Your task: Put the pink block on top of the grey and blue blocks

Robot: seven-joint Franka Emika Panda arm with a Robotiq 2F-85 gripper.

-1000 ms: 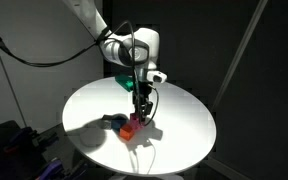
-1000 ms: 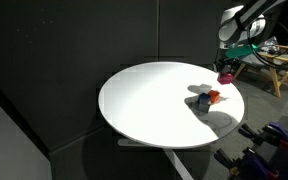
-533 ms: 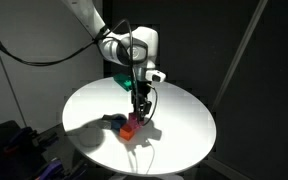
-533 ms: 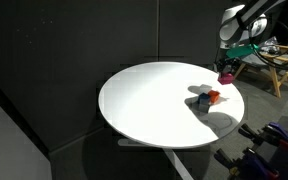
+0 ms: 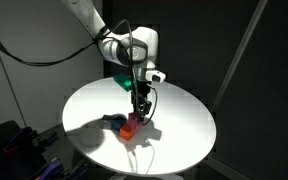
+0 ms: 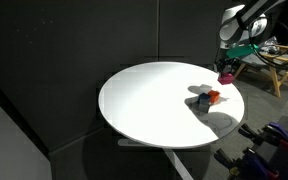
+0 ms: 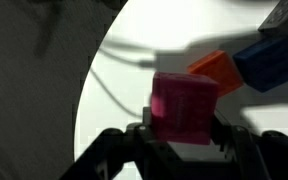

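Round white table (image 6: 144, 110), dark room: gripper (image 5: 142, 100) clamps the pink block (image 7: 184, 105) aloft, right of the orange block (image 6: 213, 97) in an exterior view; best to keep it level, centre it over the blue block (image 7: 269, 62) and grey block (image 7: 286, 12) seam, lower slowly, then release.

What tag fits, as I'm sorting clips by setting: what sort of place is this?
Likely a lab or test booth: a black backdrop stands behind a round white table, with a robot arm over it and a wooden frame beyond.
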